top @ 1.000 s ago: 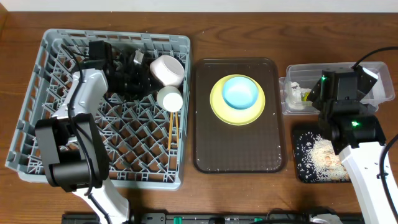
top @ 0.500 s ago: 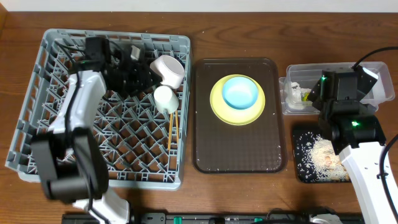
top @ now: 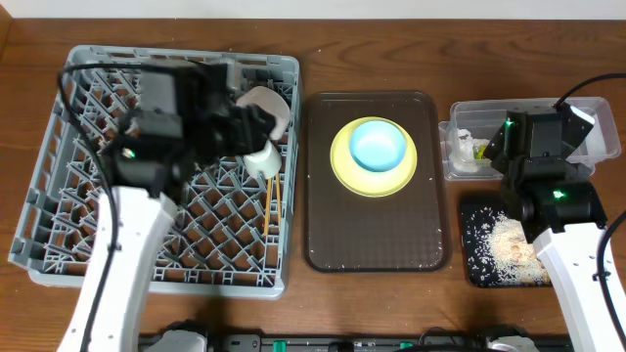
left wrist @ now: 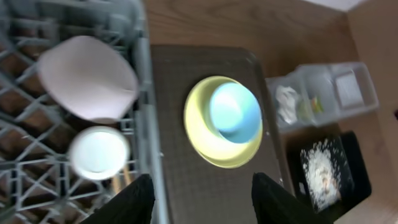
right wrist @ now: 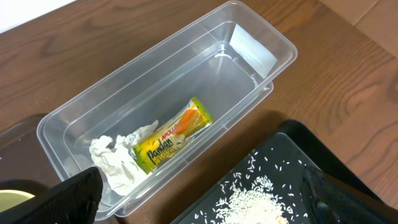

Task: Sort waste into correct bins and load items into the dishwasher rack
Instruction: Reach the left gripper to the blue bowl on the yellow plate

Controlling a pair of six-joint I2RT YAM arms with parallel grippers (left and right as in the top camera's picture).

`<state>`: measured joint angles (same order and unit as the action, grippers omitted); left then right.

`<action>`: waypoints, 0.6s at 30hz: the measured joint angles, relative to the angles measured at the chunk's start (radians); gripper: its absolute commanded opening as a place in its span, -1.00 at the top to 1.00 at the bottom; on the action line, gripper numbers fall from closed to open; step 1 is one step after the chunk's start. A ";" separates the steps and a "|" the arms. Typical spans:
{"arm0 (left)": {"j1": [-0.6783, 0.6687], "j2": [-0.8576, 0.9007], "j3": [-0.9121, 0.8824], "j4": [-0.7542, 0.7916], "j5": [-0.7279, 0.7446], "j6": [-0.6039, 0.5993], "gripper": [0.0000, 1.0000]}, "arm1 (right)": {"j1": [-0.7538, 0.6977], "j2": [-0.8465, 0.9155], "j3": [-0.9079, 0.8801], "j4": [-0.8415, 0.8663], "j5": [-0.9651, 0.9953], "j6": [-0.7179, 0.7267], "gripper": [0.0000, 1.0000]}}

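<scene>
A wooden counter is seen from above. A large grey rack fills its left side and a brown tray lies in the middle. At the right edge a clear tub is set behind a black tray.

A yellow plate is placed toward the rear of the brown tray, with a light blue cup on it. Near the rack's rear right corner a white bowl is lodged. A small white cup sits just in front of it, and chopsticks are laid along the right edge.

From above, the bowl is partly covered by the dark end of the left arm. In the left wrist view the bowl is shown whole, and only there can the left jaws be judged. They are spread with nothing between them, above the rack's right edge and the brown tray.

The right jaws are hidden from above beneath the right arm. In the right wrist view they are spread wide and empty, over the near side of the tub and the black tray. The tub's contents are made plain by that view alone: a yellow-green wrapper touching a crumpled white napkin at one end. Pale food scraps are heaped in the black tray.
</scene>
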<state>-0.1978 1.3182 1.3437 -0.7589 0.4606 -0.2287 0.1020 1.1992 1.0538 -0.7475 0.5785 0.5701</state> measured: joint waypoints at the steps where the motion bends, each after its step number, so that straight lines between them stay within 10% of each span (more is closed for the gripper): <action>1: -0.051 -0.006 0.000 0.001 -0.032 -0.016 -0.06 | 0.000 0.000 0.000 0.000 0.000 0.000 -0.98; 18: -0.535 0.428 0.118 0.255 -0.319 -0.108 0.08 | 0.000 0.000 0.000 0.000 0.000 0.000 -0.99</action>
<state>-0.7326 1.7458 1.4616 -0.5037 0.1413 -0.3370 0.1020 1.1992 1.0538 -0.7471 0.5785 0.5701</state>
